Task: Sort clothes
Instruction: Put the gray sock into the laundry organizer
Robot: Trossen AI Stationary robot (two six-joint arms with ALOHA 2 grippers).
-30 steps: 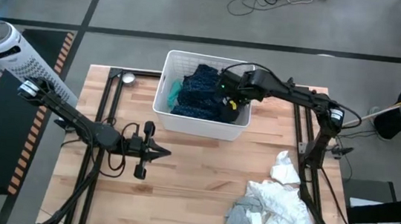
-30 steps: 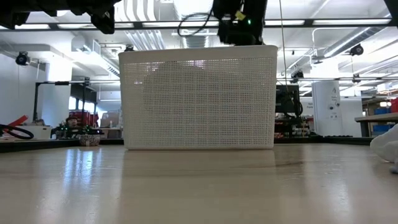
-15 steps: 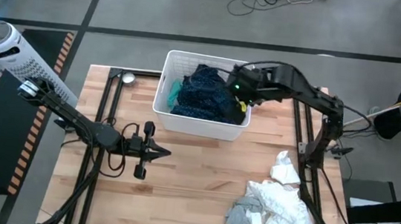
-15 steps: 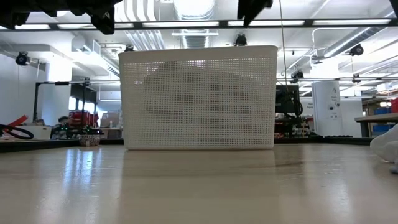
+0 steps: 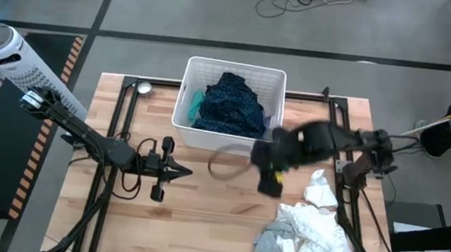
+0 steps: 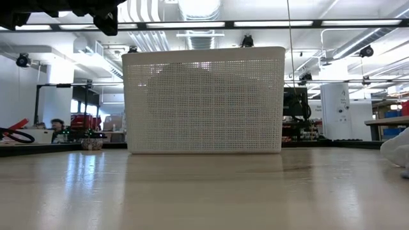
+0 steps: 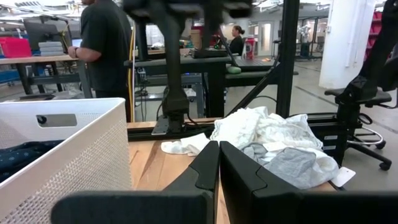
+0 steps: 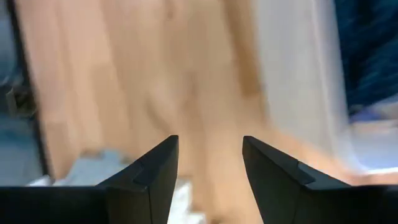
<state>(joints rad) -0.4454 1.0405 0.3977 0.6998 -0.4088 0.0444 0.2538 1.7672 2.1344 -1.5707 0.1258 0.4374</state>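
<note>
A dark blue patterned garment (image 5: pixel 232 106) is heaped in the white basket (image 5: pixel 274 77), which stands in the upper middle of the overhead picture on a wooden table (image 5: pixel 200 211). The garment rises to a soft peak, with a strip of teal fabric (image 5: pixel 197 102) showing at its left edge against the basket wall. In the lower right of the same picture lies a crumpled pile of white clothes (image 5: pixel 323 233), with a grey piece (image 5: pixel 273 244) at its lower left corner. From the left wrist camera this pile (image 7: pixel 267 134) appears right of centre, white folds over grey (image 7: pixel 292 165), beside the basket's perforated wall (image 7: pixel 81 155).

The right gripper (image 5: pixel 272 179) is blurred, just below the basket's lower right corner and just above the white pile, over bare wood. In its own wrist picture its two dark fingers (image 8: pixel 149 174) stand spread with a clear gap between them, and nothing is pinched; wood and the basket wall (image 8: pixel 292 93) show beyond them.

The left gripper (image 5: pixel 183 171) waits in the left middle of the overhead picture, below the basket and well apart from it. Its fingers (image 7: pixel 208 165) are pressed together with nothing between them.

In the level view the basket (image 6: pixel 204 99) fills the middle, and a bit of white cloth (image 6: pixel 397 150) shows at the right edge. A person in a dark shirt (image 7: pixel 106 46) stands beyond the table, upper left of the left wrist picture.
</note>
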